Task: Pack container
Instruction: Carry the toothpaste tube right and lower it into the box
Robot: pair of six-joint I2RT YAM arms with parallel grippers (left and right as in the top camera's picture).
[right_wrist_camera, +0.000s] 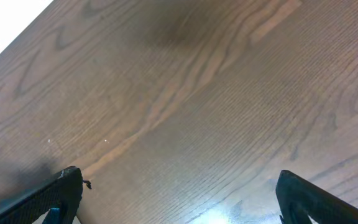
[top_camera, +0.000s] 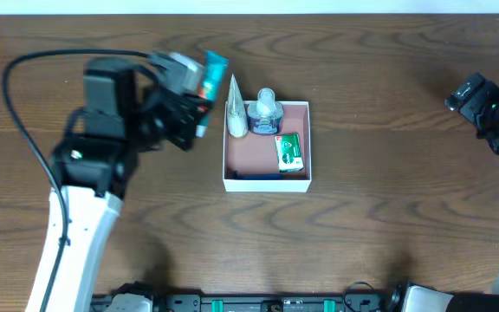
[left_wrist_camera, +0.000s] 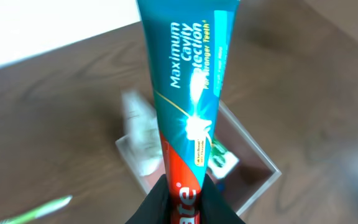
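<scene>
The container is a square white-walled box with a pinkish floor at the table's middle. It holds a white tube, a small bottle and a green packet. My left gripper is shut on a teal and red toothpaste tube, held above the table just left of the container. In the left wrist view the tube stands up from the jaws, with the container below. My right gripper is open and empty over bare wood at the far right.
A green, toothbrush-like thing lies blurred on the table at the lower left of the left wrist view. The left arm and its cable take up the table's left side. The right arm is at the right edge.
</scene>
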